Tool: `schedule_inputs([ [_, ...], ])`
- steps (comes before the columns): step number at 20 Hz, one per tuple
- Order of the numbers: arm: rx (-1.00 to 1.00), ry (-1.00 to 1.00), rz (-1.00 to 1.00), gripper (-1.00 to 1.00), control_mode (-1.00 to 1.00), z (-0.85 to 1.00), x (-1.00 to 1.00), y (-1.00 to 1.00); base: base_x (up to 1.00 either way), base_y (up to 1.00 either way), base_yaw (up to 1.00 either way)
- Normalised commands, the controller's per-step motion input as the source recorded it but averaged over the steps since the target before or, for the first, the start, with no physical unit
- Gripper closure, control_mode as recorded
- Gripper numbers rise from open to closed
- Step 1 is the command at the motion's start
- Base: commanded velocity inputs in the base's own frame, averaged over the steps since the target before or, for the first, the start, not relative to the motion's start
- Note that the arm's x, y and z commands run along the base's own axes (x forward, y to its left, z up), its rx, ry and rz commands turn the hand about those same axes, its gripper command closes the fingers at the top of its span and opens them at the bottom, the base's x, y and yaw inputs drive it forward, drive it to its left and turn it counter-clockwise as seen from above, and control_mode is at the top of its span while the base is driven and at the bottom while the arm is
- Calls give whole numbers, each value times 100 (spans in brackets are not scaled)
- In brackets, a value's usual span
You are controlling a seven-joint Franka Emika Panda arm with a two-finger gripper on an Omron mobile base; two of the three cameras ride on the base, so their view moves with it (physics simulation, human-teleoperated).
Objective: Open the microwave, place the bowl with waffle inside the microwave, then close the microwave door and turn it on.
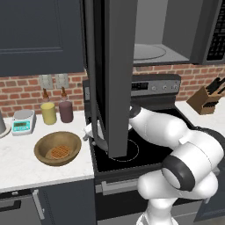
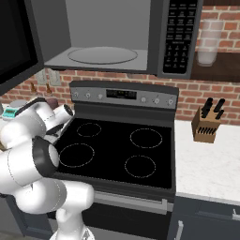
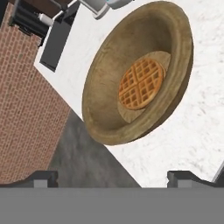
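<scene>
The microwave (image 1: 176, 26) hangs over the stove, its pale cavity and glass turntable (image 2: 103, 55) exposed. The microwave door (image 1: 116, 74) stands swung wide open toward me, seen edge-on. The wooden bowl (image 1: 44, 149) rests on the white counter left of the stove, with the waffle (image 1: 60, 152) lying in its middle. In the hand view the bowl (image 3: 113, 57) and waffle (image 3: 141, 84) lie just ahead of my gripper (image 3: 113, 178), apart from it. Its fingertips (image 3: 43, 177) are spread wide, open and holding nothing. The door partly hides the hand in the left base view.
The black stove (image 2: 117, 150) lies under the microwave. A yellow bottle (image 1: 48, 112), a dark red bottle (image 1: 66, 110) and a kitchen scale (image 1: 23, 121) stand behind the bowl. A knife block (image 2: 206, 124) sits on the right counter. The open door juts over the stove's left side.
</scene>
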Motion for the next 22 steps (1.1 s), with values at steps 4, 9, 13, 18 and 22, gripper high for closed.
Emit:
schedule_inputs([
  [4, -4, 0, 0, -100, -100, -19, 0, 10, 0, 0, 0],
  [9, -2, 0, 0, -100, -100, -16, 2, 8, 0, 0, 0],
  [13, 0, 0, 0, -100, -100, -12, 5, 7, 0, 0, 0],
  [18, 0, 0, 0, -100, -100, -7, 18, 3, 0, 0, 0],
  [22, 0, 0, 0, -100, -100, -7, 20, 1, 0, 0, 0],
])
